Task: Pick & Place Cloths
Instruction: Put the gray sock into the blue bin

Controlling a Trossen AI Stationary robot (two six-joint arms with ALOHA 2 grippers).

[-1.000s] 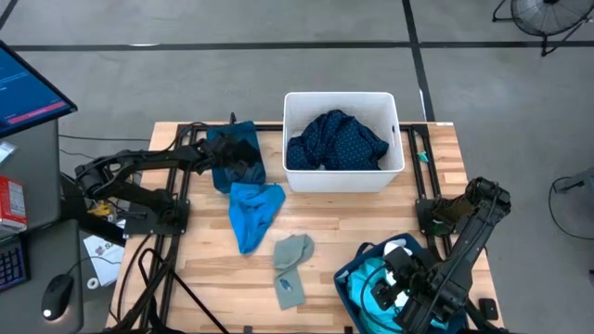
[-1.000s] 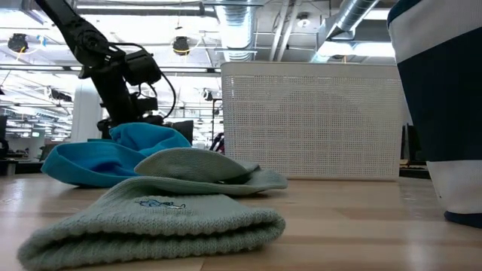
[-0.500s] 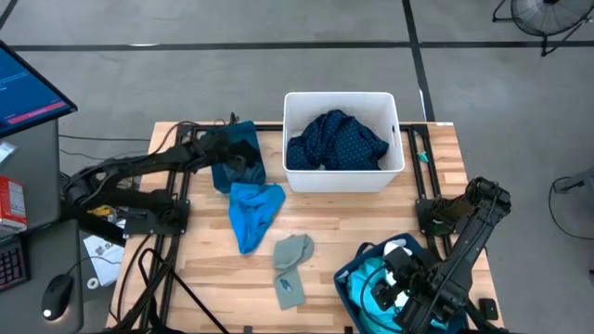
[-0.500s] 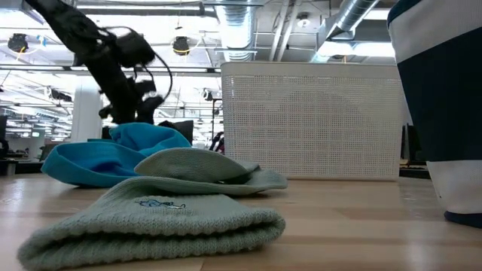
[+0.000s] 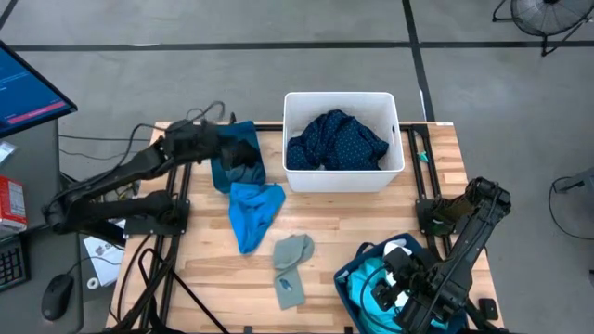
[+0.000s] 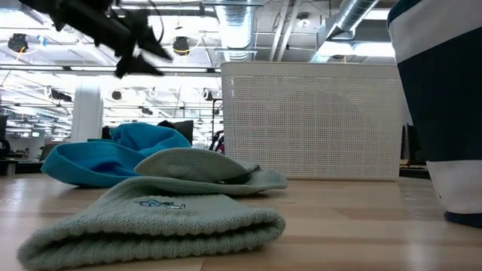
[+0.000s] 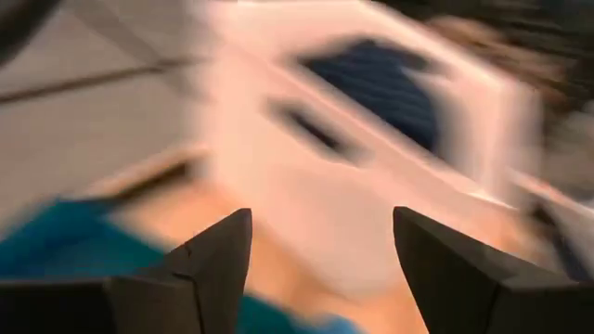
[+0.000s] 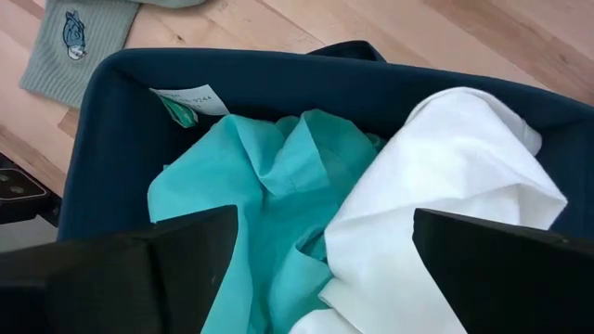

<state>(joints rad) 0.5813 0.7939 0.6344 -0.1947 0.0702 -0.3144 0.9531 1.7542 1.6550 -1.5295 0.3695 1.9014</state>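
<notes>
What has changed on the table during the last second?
The left gripper rose from beside the bright blue cloth and swung up, open and empty. The right gripper stayed over the navy bin. The cloths and the white tub did not move.
</notes>
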